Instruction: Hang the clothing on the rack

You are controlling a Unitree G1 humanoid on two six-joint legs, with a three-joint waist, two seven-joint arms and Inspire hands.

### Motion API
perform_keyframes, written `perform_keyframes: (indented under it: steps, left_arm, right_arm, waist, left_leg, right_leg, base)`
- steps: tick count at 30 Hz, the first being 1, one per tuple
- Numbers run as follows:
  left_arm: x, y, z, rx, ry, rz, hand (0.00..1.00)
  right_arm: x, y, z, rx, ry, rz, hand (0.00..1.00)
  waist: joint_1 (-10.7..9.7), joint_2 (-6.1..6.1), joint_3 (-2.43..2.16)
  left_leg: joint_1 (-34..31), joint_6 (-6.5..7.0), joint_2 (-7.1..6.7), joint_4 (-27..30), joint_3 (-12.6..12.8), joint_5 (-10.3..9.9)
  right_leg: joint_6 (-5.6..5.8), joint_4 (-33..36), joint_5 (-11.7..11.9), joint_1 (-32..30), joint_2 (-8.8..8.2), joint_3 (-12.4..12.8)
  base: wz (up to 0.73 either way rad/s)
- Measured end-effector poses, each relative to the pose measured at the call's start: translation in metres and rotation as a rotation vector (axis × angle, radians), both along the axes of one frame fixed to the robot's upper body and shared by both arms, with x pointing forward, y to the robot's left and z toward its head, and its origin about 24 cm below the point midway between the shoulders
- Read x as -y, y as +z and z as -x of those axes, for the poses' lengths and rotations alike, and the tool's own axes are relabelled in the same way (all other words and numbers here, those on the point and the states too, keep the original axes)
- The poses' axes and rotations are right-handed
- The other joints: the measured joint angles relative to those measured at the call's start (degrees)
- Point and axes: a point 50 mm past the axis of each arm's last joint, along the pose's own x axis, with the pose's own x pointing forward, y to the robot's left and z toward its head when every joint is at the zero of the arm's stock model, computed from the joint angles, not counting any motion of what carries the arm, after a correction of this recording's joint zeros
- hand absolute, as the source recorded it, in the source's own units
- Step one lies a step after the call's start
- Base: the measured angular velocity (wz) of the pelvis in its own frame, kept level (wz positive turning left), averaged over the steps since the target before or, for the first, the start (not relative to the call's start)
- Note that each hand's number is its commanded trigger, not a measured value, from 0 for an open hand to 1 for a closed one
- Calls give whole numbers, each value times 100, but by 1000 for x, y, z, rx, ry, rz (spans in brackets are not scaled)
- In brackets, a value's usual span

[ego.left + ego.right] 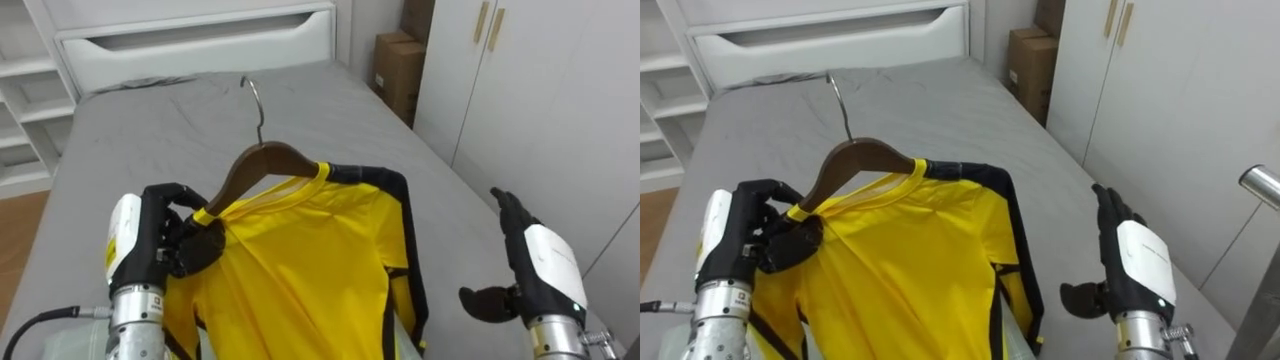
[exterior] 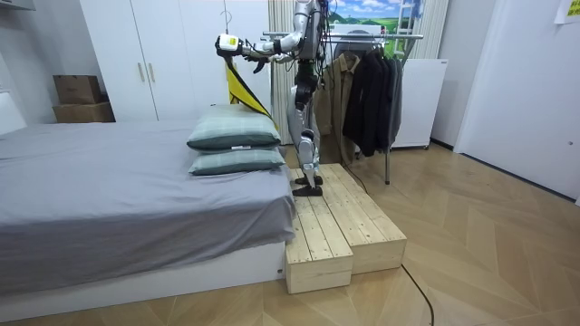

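You are holding dark brown wooden hanger (image 1: 262,160) with metal hook by its near end, left hand (image 1: 165,240) curled round it. From hanger, yellow soft shirt with black trim (image 1: 310,250) is draping, just right of hand. Well right of shirt, right hand (image 1: 535,265) is hovering, fingers straight, empty. Shirt is looking light, limp, likely sliding on wood: grip stiff hanger, not cloth. Hem is running out of frame; fingers possibly pinching cloth too.

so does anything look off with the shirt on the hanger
Yes: the shirt sits lopsided on the tilted hanger, whose wooden arm shows bare above the collar, by the left hand gripping it.
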Motion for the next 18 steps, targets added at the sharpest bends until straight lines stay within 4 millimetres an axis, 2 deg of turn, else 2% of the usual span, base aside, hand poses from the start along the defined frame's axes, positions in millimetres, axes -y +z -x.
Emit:
perform_keyframes:
  steps: [7, 12, 18]
  left_arm:
    - [7, 2, -3, -3, -39, -1, 100]
    - [15, 12, -5, 39, -76, -4, 100]
    - [20, 25, -7, 95, -100, 0, 100]
  right_arm:
    - [-26, 40, -14, 232, 102, 127, 0]
    - [-44, 71, -14, 435, 157, 188, 0]
    - [-49, 78, -11, 519, 186, 231, 0]
  waist:
    - [77, 7, 12]
    - [122, -15, 13]
    - [149, -41, 10]
  left_leg:
    - [5, -1, -6, 11, 23, 1]
    - [-53, -2, -8, 13, 10, 2]
    - [-52, -1, -6, -10, -9, 2]
  right_leg:
    - [0, 4, -1, -28, 8, 55]
    - [7, -7, -5, -57, 6, 48]
    - [7, 0, -5, -43, 5, 20]
  base:
    - [-2]
    - [0]
    - [0]
